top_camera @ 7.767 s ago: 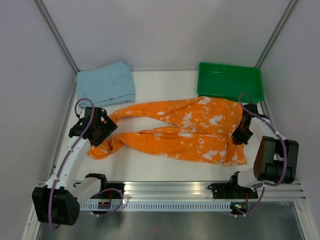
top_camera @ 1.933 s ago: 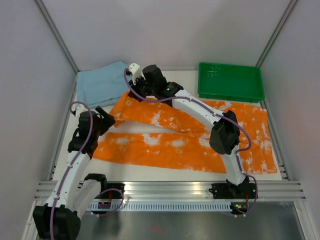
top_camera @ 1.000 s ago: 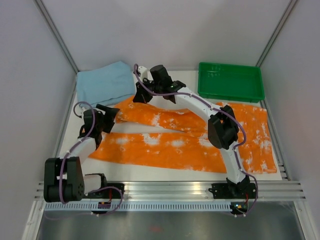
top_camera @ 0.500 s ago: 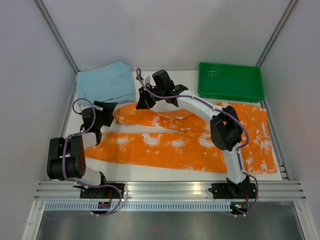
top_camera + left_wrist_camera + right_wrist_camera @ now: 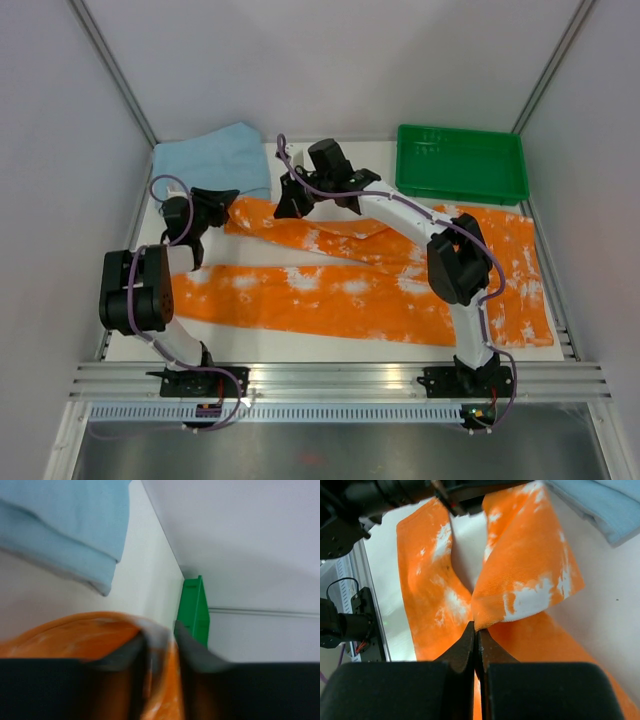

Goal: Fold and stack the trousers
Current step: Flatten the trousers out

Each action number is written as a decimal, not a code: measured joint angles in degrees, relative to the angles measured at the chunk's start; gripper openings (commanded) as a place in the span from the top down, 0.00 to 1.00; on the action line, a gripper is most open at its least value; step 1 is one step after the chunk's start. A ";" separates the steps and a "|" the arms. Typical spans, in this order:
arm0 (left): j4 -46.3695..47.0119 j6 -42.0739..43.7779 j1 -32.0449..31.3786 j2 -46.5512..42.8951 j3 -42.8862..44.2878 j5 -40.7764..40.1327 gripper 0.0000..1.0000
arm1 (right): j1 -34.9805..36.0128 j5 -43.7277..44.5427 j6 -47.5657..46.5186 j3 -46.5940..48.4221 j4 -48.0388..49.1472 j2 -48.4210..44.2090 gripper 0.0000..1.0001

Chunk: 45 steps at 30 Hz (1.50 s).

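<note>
The orange, white-blotched trousers [image 5: 330, 295] lie spread across the table, both legs pointing left. My right gripper [image 5: 288, 207] reaches over to the far leg and is shut on a raised fold of it; in the right wrist view the fabric [image 5: 530, 565] is pinched at the tips of the gripper [image 5: 477, 630]. My left gripper [image 5: 222, 203] sits at the far leg's left end. In the left wrist view orange cloth [image 5: 75, 635] fills the narrow gap of the gripper [image 5: 160, 645], with both fingers against it.
A folded light blue towel [image 5: 210, 165] lies at the back left, just beyond the far leg's end [image 5: 60, 525] [image 5: 600, 505]. A green tray [image 5: 462, 128] stands at the back right [image 5: 196, 610]. White walls enclose the table on three sides.
The left gripper has swung away from the near leg to the far leg's left end and closed on the cloth. The right gripper took a new hold and moved well to the left and up.
</note>
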 measured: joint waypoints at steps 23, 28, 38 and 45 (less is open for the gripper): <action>-14.91 32.54 2.32 -33.38 0.55 -22.64 0.17 | -0.17 3.67 5.27 24.13 -0.90 15.61 0.06; -24.20 31.43 2.40 -37.20 -7.72 -25.03 0.06 | -0.59 7.06 5.14 24.70 -6.97 21.22 0.02; -46.49 31.04 2.43 -55.19 -7.21 -40.96 0.03 | -5.90 19.71 5.75 18.23 -12.26 13.38 0.02; -51.74 32.30 2.47 -58.07 -4.07 -37.27 0.07 | -12.39 34.62 8.22 2.03 -14.32 -5.79 0.19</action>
